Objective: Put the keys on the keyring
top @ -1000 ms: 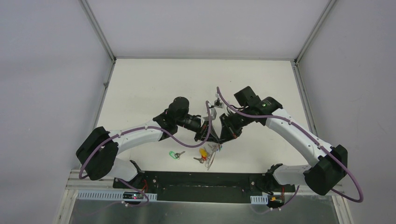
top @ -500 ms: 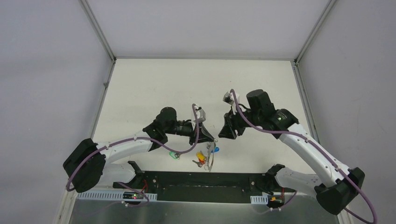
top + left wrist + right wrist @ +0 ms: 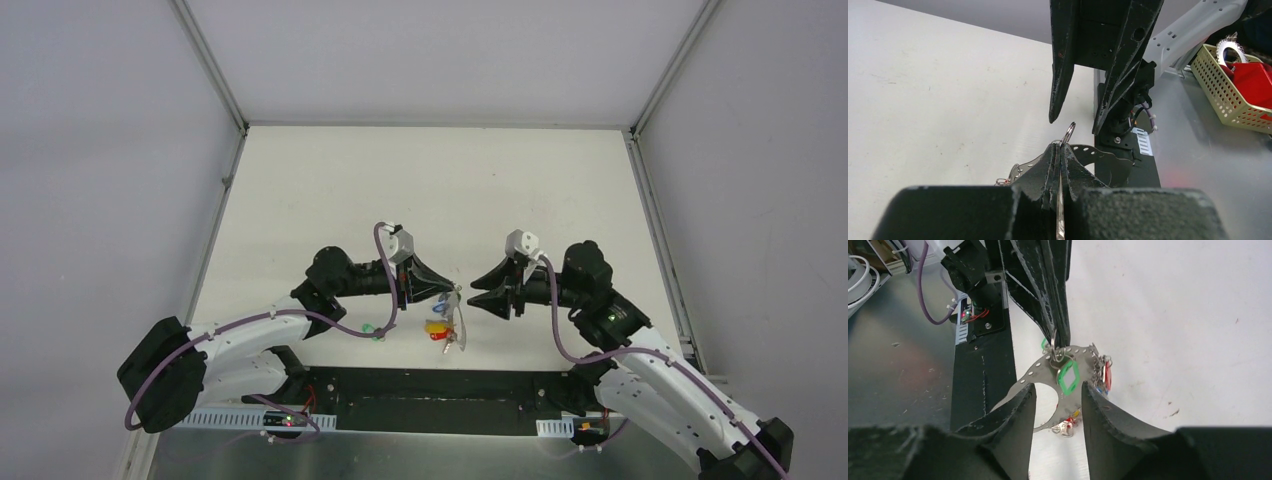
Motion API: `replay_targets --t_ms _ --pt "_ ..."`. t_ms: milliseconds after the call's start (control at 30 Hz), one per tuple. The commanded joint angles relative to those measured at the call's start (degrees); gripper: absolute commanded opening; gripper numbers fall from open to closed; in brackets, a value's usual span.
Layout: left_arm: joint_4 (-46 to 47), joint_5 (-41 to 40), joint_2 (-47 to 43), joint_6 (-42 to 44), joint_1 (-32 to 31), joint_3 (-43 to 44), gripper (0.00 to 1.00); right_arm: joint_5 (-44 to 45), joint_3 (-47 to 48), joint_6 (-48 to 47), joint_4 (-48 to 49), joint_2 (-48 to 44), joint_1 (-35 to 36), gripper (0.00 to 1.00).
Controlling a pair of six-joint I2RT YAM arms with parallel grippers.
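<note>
The green-tagged key (image 3: 374, 330) lies on the surface back behind my left fingers (image 3: 450, 291), by my cable (image 3: 392, 305). I judge it light and slick, best pinched at its tag. Those fingers are clenched on the keyring (image 3: 1068, 131), thin springy wire, with the red- and yellow-tagged keys (image 3: 436, 328) dangling beneath. My right fingers (image 3: 476, 290) face it, released, holding nothing.

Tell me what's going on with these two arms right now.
The left gripper is shut on the keyring, holding it up so the red- and yellow-tagged keys hang below it. The right gripper faces it from close by, jaws open and empty. A green-tagged key lies on the table beside the left arm, not yet on the ring.
</note>
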Motion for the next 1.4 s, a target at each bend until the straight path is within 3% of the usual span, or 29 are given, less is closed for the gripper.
replay_targets --t_ms 0,267,367,567,767,800,967,1067,1167,1367 --pt "7.5 0.3 -0.3 -2.4 -0.3 0.6 0.0 -4.2 -0.3 -2.3 12.5 -0.1 0.4 0.39" --pt "9.5 1.6 1.9 -4.0 -0.2 1.3 0.0 -5.1 0.0 -1.4 17.4 3.0 1.8 0.37" --pt "9.4 2.0 2.2 -4.0 -0.3 1.8 0.0 -5.1 0.5 -1.7 17.6 4.3 2.4 0.29" --pt "9.2 2.3 2.1 -3.9 -0.2 1.9 0.0 -3.1 1.8 -3.3 13.6 5.7 2.6 0.01" --pt "6.1 2.6 1.4 -2.9 -0.2 2.5 0.0 -0.5 5.1 -5.4 4.6 6.3 2.5 0.0" --pt "4.1 2.7 1.1 -2.2 -0.3 2.9 0.01 -0.2 6.2 -5.8 2.7 6.5 2.6 0.0" --pt "-13.2 4.0 -1.4 5.9 -0.2 7.3 0.34 0.5 12.0 -9.3 -9.5 8.7 2.6 0.0" --pt "-23.7 4.1 -2.0 11.7 -0.2 10.8 0.45 1.5 17.0 -11.8 -18.9 11.4 2.8 0.0" --pt "-29.7 4.1 -1.4 15.3 -0.3 13.0 0.49 4.5 22.4 -13.1 -28.0 15.2 3.3 0.0" --pt "-29.1 5.6 1.1 18.1 -0.6 14.2 0.51 8.5 32.2 -14.1 -42.7 23.8 5.1 0.0"
